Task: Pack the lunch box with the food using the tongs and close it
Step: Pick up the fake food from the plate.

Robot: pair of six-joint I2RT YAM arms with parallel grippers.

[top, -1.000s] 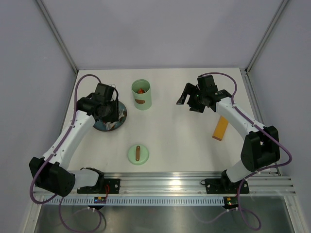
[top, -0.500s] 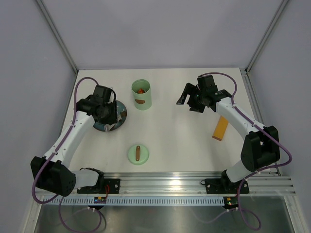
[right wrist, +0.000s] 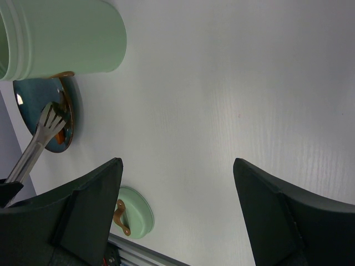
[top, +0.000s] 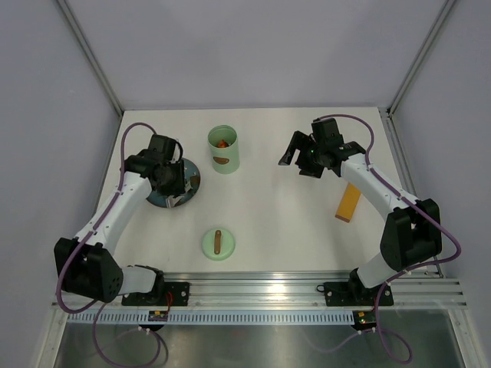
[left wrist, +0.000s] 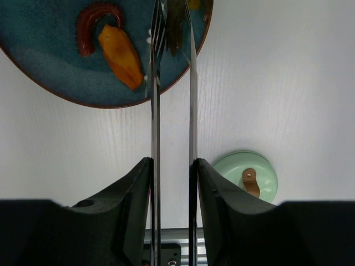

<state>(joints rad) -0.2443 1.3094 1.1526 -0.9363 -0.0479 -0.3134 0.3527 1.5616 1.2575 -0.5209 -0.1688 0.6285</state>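
My left gripper (left wrist: 173,163) is shut on the silver tongs (left wrist: 191,100). Their two arms run forward, a narrow gap apart, with the tips over the dark blue plate (left wrist: 55,72). An orange piece of food (left wrist: 121,55) and a curved red piece (left wrist: 91,22) lie on the plate just left of the tips. Whether the tips hold anything I cannot tell. The mint-green lunch box (top: 224,149) stands open, right of the plate, with orange food (top: 222,142) inside. Its lid (top: 218,243) lies handle-up on the table. My right gripper (top: 303,157) hangs open and empty right of the box.
A flat orange-yellow strip (top: 348,202) lies on the table beneath the right arm. In the right wrist view the lunch box (right wrist: 66,39), the plate (right wrist: 55,122), the tongs (right wrist: 39,144) and the lid (right wrist: 133,219) all sit along the left side. Grey walls enclose the table.
The left arm has shifted slightly left over the plate, still holding the tongs. The right arm has not moved.
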